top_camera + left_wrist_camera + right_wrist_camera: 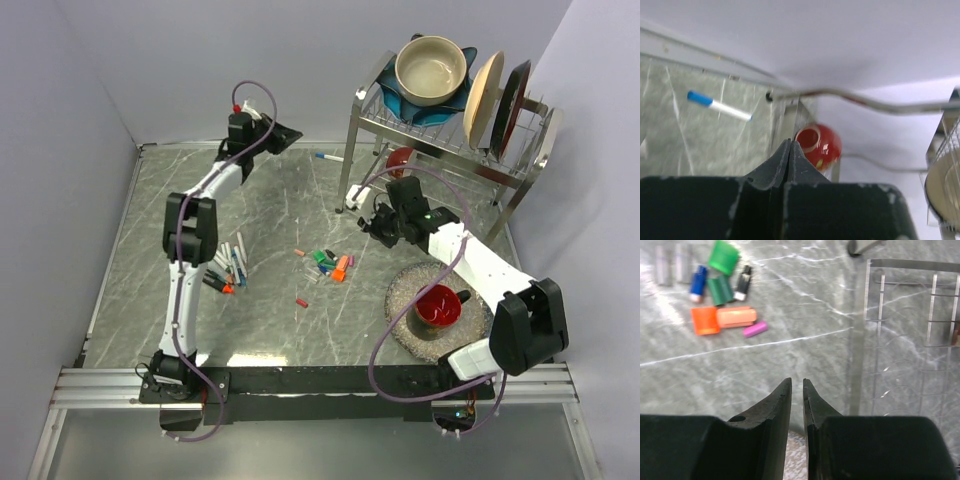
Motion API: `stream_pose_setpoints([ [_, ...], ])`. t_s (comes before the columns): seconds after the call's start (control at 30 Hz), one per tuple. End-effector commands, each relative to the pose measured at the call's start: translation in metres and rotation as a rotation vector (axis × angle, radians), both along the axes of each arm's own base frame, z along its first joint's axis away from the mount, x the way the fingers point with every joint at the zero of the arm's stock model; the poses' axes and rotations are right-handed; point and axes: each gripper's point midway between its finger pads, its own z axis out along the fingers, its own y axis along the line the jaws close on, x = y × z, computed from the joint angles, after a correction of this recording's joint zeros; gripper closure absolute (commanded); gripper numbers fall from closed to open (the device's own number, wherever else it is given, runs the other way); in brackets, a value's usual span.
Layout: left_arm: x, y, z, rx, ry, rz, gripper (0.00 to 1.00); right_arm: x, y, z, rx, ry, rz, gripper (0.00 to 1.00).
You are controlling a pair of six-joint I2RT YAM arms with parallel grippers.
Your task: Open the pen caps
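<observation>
Several loose pen caps in green, blue, orange, pink and black lie mid-table; the right wrist view shows them at top left, among them an orange cap and a green cap. One red cap lies apart. White markers are piled at the left. A blue-capped marker lies at the back. My left gripper is raised at the back, shut and empty. My right gripper hovers right of the caps, its jaws a narrow gap apart with nothing between them.
A metal dish rack with a bowl and plates stands at the back right; its base lies just behind my right gripper. A red cup sits under it. A red mug rests on a grey mat.
</observation>
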Motion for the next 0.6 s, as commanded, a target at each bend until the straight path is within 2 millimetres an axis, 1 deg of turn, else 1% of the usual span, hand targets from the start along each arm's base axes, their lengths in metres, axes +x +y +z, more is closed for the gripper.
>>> stream_pose_setpoints([
  [0.0,0.032,-0.011,0.033,-0.214,-0.102,0.1,0.97,-0.011,0.01,0.026,0.051,-0.007,0.06,0.78],
  [0.03,0.036,-0.012,0.033,-0.228,-0.113,0.113,0.97,-0.011,0.01,0.028,0.053,-0.007,0.058,0.78],
  [0.07,0.043,-0.012,0.044,-0.246,-0.143,0.143,0.96,-0.011,0.01,0.029,0.057,-0.007,0.054,0.77],
  [0.1,0.047,-0.017,0.03,-0.253,-0.127,0.154,0.95,-0.011,0.01,0.029,0.058,-0.008,0.05,0.78],
  [0.13,0.05,-0.02,0.029,-0.254,-0.13,0.164,0.93,-0.011,0.01,0.03,0.06,-0.007,0.046,0.78],
  [0.17,0.054,-0.021,0.033,-0.258,-0.137,0.184,0.93,-0.01,0.009,0.029,0.056,-0.002,0.043,0.77],
  [0.2,0.058,-0.025,0.017,-0.25,-0.118,0.214,0.93,-0.01,0.009,0.03,0.054,0.002,0.038,0.77],
  [0.27,0.062,-0.029,0.011,-0.247,-0.106,0.238,0.96,-0.011,0.008,0.028,0.052,0.009,0.038,0.78],
  [0.3,0.063,-0.033,-0.002,-0.246,-0.087,0.245,0.97,-0.011,0.009,0.027,0.051,0.013,0.043,0.77],
  [0.33,0.066,-0.031,-0.009,-0.247,-0.076,0.267,0.98,-0.011,0.01,0.028,0.055,0.018,0.046,0.77],
  [0.37,0.068,-0.032,-0.012,-0.25,-0.075,0.275,0.98,-0.012,0.011,0.026,0.055,0.029,0.048,0.78],
  [0.4,0.068,-0.034,-0.022,-0.255,-0.053,0.284,0.98,-0.012,0.012,0.027,0.058,0.028,0.05,0.78],
  [0.43,0.071,-0.033,-0.026,-0.256,-0.049,0.303,0.98,-0.013,0.013,0.027,0.061,0.035,0.055,0.78],
  [0.47,0.072,-0.032,-0.024,-0.261,-0.053,0.314,0.98,-0.013,0.013,0.027,0.062,0.039,0.055,0.78],
  [0.5,0.073,-0.034,-0.03,-0.258,-0.045,0.322,0.97,-0.013,0.014,0.027,0.064,0.042,0.056,0.78],
  [0.53,0.075,-0.033,-0.032,-0.26,-0.044,0.342,0.97,-0.013,0.014,0.027,0.067,0.044,0.055,0.78],
  [0.57,0.076,-0.033,-0.031,-0.265,-0.044,0.353,0.97,-0.013,0.015,0.026,0.07,0.05,0.057,0.78],
])
